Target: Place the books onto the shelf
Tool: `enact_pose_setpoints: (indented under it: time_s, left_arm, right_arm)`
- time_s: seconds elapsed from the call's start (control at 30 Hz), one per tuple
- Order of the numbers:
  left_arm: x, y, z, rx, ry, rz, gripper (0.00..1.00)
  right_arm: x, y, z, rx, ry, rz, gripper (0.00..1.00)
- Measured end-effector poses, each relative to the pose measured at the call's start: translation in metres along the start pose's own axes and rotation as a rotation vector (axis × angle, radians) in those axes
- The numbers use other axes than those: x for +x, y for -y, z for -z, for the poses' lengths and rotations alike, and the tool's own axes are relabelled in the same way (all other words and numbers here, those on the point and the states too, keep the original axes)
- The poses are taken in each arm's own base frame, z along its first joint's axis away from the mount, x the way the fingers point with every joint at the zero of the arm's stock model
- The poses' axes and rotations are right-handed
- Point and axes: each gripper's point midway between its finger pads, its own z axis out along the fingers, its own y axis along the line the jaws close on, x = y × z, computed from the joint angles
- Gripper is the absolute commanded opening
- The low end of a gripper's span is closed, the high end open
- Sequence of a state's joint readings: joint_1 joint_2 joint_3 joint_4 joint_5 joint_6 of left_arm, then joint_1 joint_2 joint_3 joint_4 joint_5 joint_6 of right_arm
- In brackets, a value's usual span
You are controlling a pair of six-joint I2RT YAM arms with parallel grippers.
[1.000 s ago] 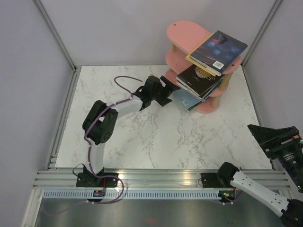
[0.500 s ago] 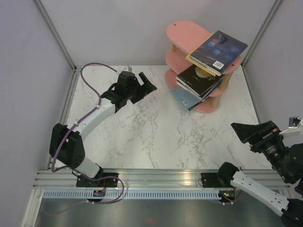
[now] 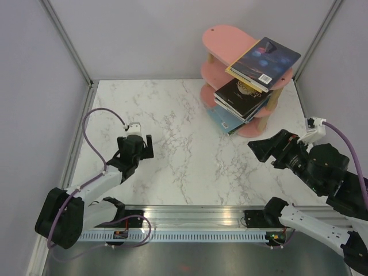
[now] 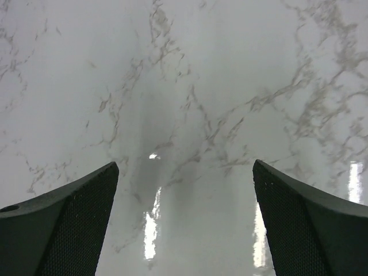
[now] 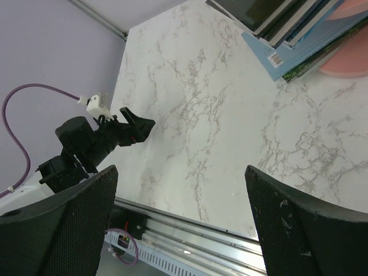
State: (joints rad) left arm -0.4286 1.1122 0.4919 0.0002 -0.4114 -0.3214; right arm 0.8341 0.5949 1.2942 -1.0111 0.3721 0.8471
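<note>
Marble tabletop (image 3: 190,167) — glossy, grey-veined | lilac walls (image 3: 144,34) | aluminium corner posts (image 3: 66,41) | shelf (image 3: 226,41) far-right

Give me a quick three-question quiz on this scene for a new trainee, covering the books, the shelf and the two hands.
1. True or false: the left hand and the right hand are both open and empty.
2. Where are all the visible books? A: on the shelf. B: in the left hand. C: in the right hand.
3. Fill in the blank: the uppermost book has a ___ cover.

Key: 1 true; 2 A; 3 dark purple-blue.
</note>
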Motion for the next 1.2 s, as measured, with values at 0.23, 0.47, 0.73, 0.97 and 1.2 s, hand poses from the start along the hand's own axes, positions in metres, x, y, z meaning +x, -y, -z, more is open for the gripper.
enact_pose_setpoints:
  time_s: [0.23, 0.47, 0.73, 0.97, 1.2]
  left_arm:
    - [-0.017, -0.036, -0.017, -0.055, 0.129, -0.014, 1.00]
    - [-0.031, -0.064, -0.041, -0.038, 0.237, 0.051, 0.99]
    - [-0.027, -0.064, -0.064, 0.018, 0.231, 0.029, 0.96]
    - [-0.022, -0.054, -0.056, 0.135, 0.319, -0.005, 1.00]
    - [-0.027, -0.045, -0.054, 0.184, 0.354, -0.028, 1.00]
  right_arm:
    - [0.007, -0.007, -0.016, 0.014, -0.036, 0.024, 0.94]
    - [0.010, -0.011, -0.025, 0.019, -0.052, 0.028, 0.95]
    - [0.017, -0.004, -0.037, 0.059, -0.058, 0.035, 0.98]
    - [0.023, -0.001, -0.058, 0.121, -0.073, 0.052, 0.98]
    - [0.030, 0.004, -0.077, 0.188, -0.089, 0.062, 0.98]
